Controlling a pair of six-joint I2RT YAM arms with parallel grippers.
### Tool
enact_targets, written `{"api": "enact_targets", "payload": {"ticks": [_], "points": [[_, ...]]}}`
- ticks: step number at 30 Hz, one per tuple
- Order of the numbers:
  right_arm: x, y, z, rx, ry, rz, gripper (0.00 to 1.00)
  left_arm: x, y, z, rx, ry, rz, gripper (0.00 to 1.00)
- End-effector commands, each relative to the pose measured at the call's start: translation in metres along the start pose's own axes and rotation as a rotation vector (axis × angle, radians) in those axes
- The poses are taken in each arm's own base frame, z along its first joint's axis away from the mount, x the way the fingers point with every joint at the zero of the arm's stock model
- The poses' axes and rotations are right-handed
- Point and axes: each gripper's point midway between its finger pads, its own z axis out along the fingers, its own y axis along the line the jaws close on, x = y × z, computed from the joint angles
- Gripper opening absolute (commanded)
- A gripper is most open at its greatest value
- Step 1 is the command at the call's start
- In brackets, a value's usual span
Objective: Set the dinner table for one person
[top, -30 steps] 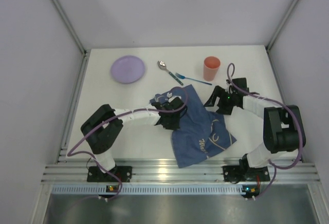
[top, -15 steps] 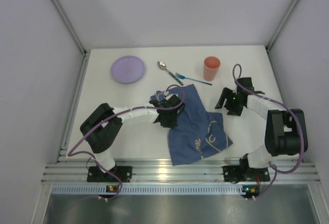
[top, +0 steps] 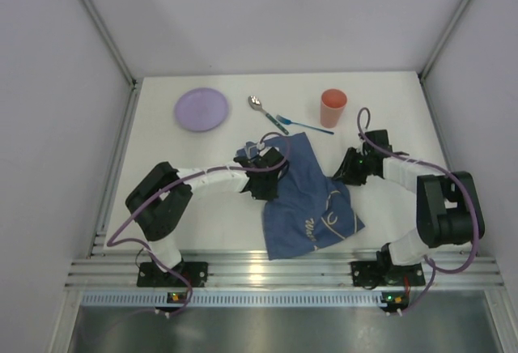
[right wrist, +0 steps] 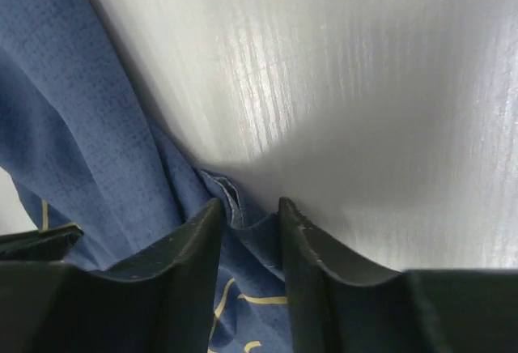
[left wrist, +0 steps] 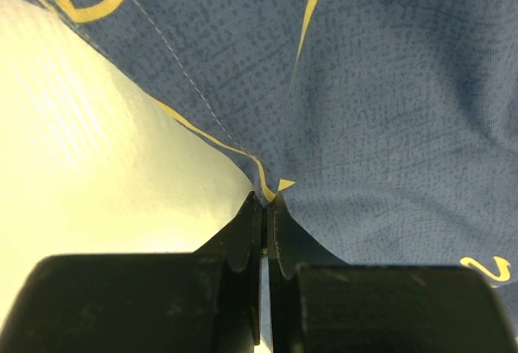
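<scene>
A blue cloth (top: pixel 312 203) with yellow drawings lies crumpled on the white dinner table (top: pixel 162 167). My left gripper (top: pixel 271 176) is at the cloth's left edge. In the left wrist view its jaws (left wrist: pixel 265 199) are shut on a hem of the cloth (left wrist: pixel 388 110). My right gripper (top: pixel 341 175) is at the cloth's right corner. In the right wrist view its fingers (right wrist: pixel 249 205) stand a little apart on either side of a raised fold of the cloth (right wrist: pixel 97 142), low over the table (right wrist: pixel 364 86).
At the back of the table lie a lilac plate (top: pixel 201 108), a spoon (top: pixel 261 108), a blue fork (top: pixel 303 124) and an orange cup (top: pixel 333 107). Grey walls close in both sides, and an aluminium rail (top: pixel 275 270) runs along the near edge.
My right gripper drew back from the cloth, came down again onto its right corner, and its jaws have narrowed. The cloth has bunched slightly leftward. My left gripper stays shut on the hem.
</scene>
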Motion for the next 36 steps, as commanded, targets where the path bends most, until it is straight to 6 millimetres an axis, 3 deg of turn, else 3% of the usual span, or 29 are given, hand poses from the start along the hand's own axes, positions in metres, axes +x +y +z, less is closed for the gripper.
{"api": "enact_targets", "payload": {"ticks": [1, 3, 5, 10, 13, 15, 16, 17, 19, 21, 25, 27, 32, 34, 36], "points": [[0.041, -0.023, 0.003, 0.079, 0.122, 0.032, 0.28, -0.018, 0.001, -0.008, 0.009, -0.034, -0.019, 0.0], [0.043, -0.024, 0.001, 0.081, 0.124, 0.03, 0.19, -0.021, 0.008, -0.008, 0.005, -0.035, -0.037, 0.0], [0.044, -0.026, -0.001, 0.088, 0.123, 0.022, 0.01, -0.025, 0.013, -0.01, 0.004, -0.043, -0.049, 0.0], [0.035, -0.031, -0.003, 0.111, 0.101, 0.024, 0.0, -0.035, 0.034, -0.019, -0.024, -0.061, -0.091, 0.0], [0.011, -0.052, -0.012, 0.157, 0.051, 0.086, 0.0, -0.045, 0.063, -0.03, -0.063, -0.079, -0.152, 0.0], [-0.005, -0.068, -0.024, 0.166, 0.011, 0.157, 0.0, -0.047, 0.096, -0.043, -0.105, -0.085, -0.212, 0.0], [-0.014, -0.085, -0.034, 0.181, -0.021, 0.211, 0.0, -0.048, 0.107, -0.048, -0.116, -0.094, -0.225, 0.0], [-0.022, -0.091, -0.043, 0.187, -0.05, 0.229, 0.0, -0.041, 0.131, -0.05, -0.156, -0.082, -0.265, 0.0], [-0.027, -0.107, -0.064, 0.216, -0.092, 0.279, 0.0, -0.046, 0.153, -0.066, -0.18, -0.123, -0.293, 0.0], [-0.021, -0.11, -0.073, 0.215, -0.103, 0.333, 0.0, -0.035, 0.165, -0.075, -0.211, -0.112, -0.305, 0.0], [0.001, -0.095, -0.086, 0.162, -0.148, 0.399, 0.0, -0.011, 0.182, -0.082, -0.294, -0.075, -0.383, 0.0], [0.01, -0.093, -0.094, 0.173, -0.153, 0.429, 0.0, 0.014, 0.204, -0.094, -0.43, -0.015, -0.438, 0.0], [0.035, -0.104, -0.131, 0.375, -0.125, 0.479, 0.0, 0.037, 0.201, -0.101, -0.436, 0.035, -0.589, 0.0], [0.03, -0.1, -0.136, 0.371, -0.152, 0.484, 0.0, 0.036, 0.192, -0.096, -0.396, 0.053, -0.605, 0.0], [0.014, -0.081, -0.129, 0.252, -0.183, 0.452, 0.0, 0.037, 0.192, -0.091, -0.413, 0.086, -0.605, 0.0]]}}
